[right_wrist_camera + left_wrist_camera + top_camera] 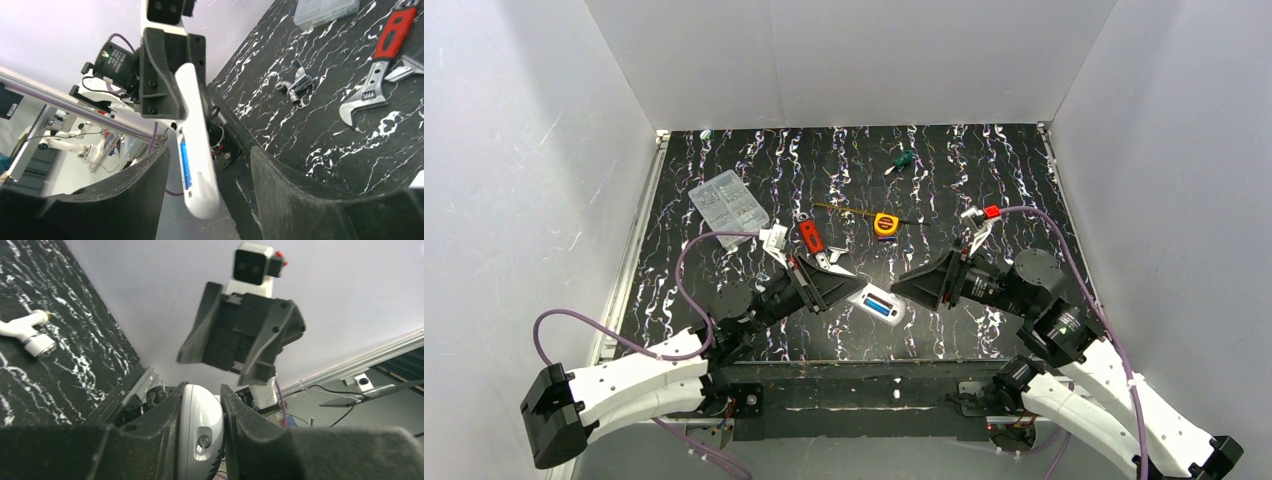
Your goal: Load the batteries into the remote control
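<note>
1. My left tool is clamped shut on one end of the remote control. In the left wrist view its two fingers press against the rounded white shell from both sides.
2. The remote is up off the counter, in the air between the two arms, just ahead of their bases.
3. From above, its long axis slants from the left tool down and right, so the free end points toward my right tool.
4. The right tool is spread wide. In its wrist view the free end of the remote sits in the gap between the fingers, with a clear space on the right side and the left finger just beside the shell. I judge it is holding nothing.
5. Only one battery shows, as a blue strip set into the open side of the remote, so I take just that one to be in the bay. I can't tell from here whether it is pressed fully home.
6. The next move turns on this: the right tool faces the remote nearly end-on along its length, and it is the only free arm. Backing straight out along that axis should clear the remote without knocking it in the left tool's grip.
7. The red-handled wrench and the white pipe fitting lie on the counter, well apart from the remote.
</note>
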`<action>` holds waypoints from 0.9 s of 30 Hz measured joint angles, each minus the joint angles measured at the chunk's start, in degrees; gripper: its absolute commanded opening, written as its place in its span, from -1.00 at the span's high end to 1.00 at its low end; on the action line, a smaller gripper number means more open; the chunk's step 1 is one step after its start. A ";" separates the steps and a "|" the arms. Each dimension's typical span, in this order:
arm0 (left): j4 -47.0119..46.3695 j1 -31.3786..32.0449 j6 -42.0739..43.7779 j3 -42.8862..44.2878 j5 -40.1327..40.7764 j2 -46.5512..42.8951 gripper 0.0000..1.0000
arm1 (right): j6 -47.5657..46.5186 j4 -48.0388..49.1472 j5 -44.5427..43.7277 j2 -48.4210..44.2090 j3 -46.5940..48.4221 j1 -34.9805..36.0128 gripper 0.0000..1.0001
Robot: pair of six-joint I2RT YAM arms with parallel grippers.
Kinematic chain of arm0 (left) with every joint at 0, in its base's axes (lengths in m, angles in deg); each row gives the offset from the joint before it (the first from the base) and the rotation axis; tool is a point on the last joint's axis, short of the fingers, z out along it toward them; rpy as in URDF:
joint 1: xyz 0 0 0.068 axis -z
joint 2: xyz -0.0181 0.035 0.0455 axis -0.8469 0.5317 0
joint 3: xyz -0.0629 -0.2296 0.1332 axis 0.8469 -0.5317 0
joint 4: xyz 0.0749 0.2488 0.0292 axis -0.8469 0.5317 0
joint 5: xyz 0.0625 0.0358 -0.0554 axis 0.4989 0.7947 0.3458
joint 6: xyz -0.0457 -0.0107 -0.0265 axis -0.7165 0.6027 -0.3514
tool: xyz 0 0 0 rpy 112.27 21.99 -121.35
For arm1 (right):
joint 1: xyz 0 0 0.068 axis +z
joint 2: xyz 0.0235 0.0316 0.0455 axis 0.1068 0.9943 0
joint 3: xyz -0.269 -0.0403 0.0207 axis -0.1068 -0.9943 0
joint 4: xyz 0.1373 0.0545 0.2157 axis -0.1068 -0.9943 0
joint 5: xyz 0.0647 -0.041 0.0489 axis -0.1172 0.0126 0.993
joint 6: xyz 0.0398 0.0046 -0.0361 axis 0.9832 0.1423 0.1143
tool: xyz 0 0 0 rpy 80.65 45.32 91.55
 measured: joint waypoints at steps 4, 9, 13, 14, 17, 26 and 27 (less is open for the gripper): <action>3.26 0.00 0.92 -3.37 2.08 -3.19 1.00 | -4.79 -4.09 -4.20 -0.07 4.00 0.00 -0.28; 25.33 0.00 3.65 -8.44 9.79 -23.58 1.00 | -18.69 -23.71 -30.23 10.86 18.58 -0.07 -0.29; 34.91 0.00 5.35 -8.41 12.96 -30.49 1.00 | -22.16 -26.25 -36.02 29.99 20.76 -0.44 -0.33; 35.45 -0.02 5.40 -8.41 13.00 -30.64 1.00 | -22.49 -25.92 -36.35 33.70 21.31 -0.48 -0.30; 37.79 0.00 5.95 -8.04 13.35 -30.93 1.00 | -25.55 -22.80 -36.33 45.77 23.08 -1.44 -0.12; 40.09 0.00 6.88 -5.40 13.09 -30.84 1.00 | -37.18 -17.86 -24.83 59.71 26.40 -10.21 -0.14; 40.15 0.00 6.86 -5.40 13.09 -30.84 1.00 | -38.47 -17.18 -23.67 60.30 26.67 -10.67 -0.16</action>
